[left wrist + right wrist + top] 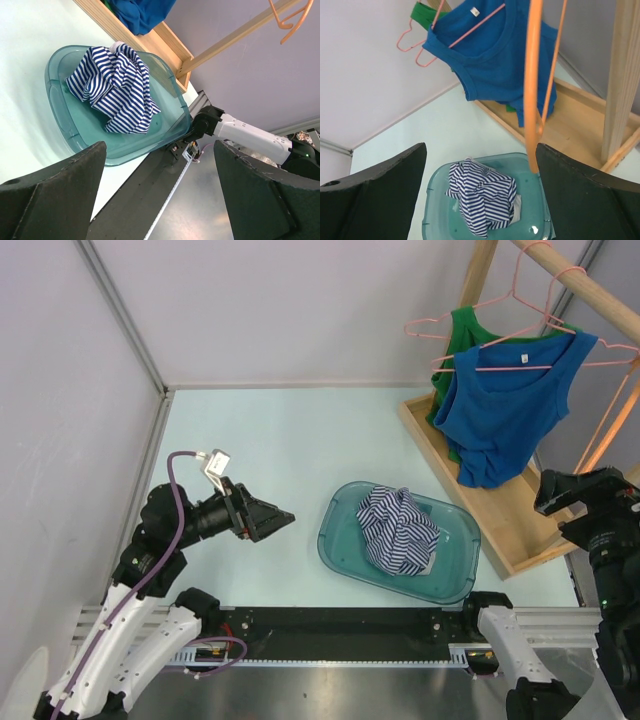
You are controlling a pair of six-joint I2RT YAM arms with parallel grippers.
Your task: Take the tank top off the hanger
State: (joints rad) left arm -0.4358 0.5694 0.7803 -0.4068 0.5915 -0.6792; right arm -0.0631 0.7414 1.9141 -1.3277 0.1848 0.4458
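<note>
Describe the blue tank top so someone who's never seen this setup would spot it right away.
Look far right, at the wooden rack. Two tops hang there on pink hangers; the blue tank top is the front one. The green top hangs behind it, and the striped garment lies crumpled in the teal tray.

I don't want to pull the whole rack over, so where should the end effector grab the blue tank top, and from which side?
Probably the strap of the blue tank top on the right in the top view, approached from the near side, below. It loops over the arm of the pink hanger, so an outward pull should slip it off.
</note>
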